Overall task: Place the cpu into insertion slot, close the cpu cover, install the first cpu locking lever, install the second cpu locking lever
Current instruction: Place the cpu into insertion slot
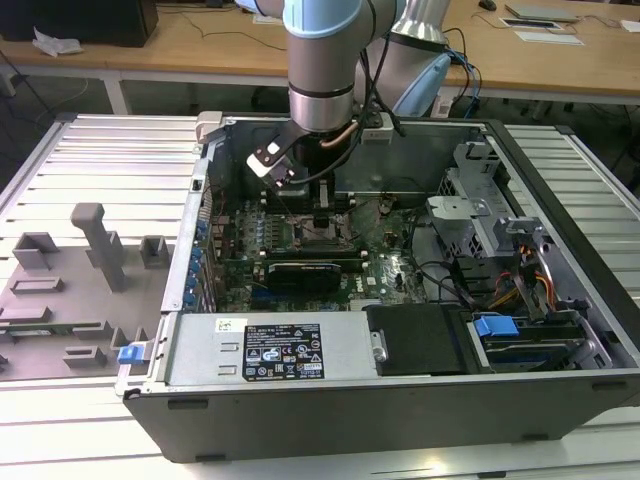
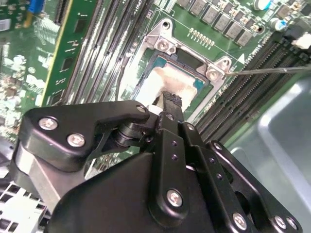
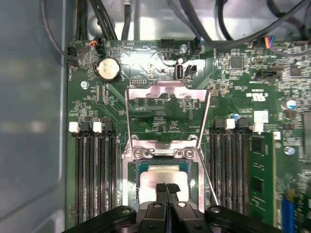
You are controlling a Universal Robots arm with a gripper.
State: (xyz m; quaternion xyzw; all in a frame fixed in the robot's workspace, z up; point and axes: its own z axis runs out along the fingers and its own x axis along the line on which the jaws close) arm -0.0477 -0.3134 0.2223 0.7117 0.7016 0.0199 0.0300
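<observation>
Reaching down into the open case (image 1: 400, 400) in the exterior view, the arm sets its gripper (image 1: 322, 215) right above the slot (image 1: 322, 238). From that far off the socket is a small dark patch on the green board, and the arm covers what lies in it.

Both wrist views give the detail. The cpu (image 3: 160, 174) lies flat inside the slot's (image 3: 127, 184) silver rim, its top smeared whitish. The gripper (image 3: 167, 188) hangs just over the cpu's near edge with its two black pads pressed together and nothing seen between them. Whether the tips touch the chip cannot be told.

The first wrist view alone shows the cover (image 3: 167, 90). It stands swung open on the far side of the slot, with bare board visible through its window. A thin lever (image 3: 206, 177) runs loose beside the slot.

In the second wrist view the gripper's (image 2: 170, 101) black body hides the near half of the slot (image 2: 151, 46). Part of the cpu (image 2: 167, 80) and a strip of its green edge show beyond it. A lever (image 2: 267, 70) stretches away from one corner of the slot.
</observation>
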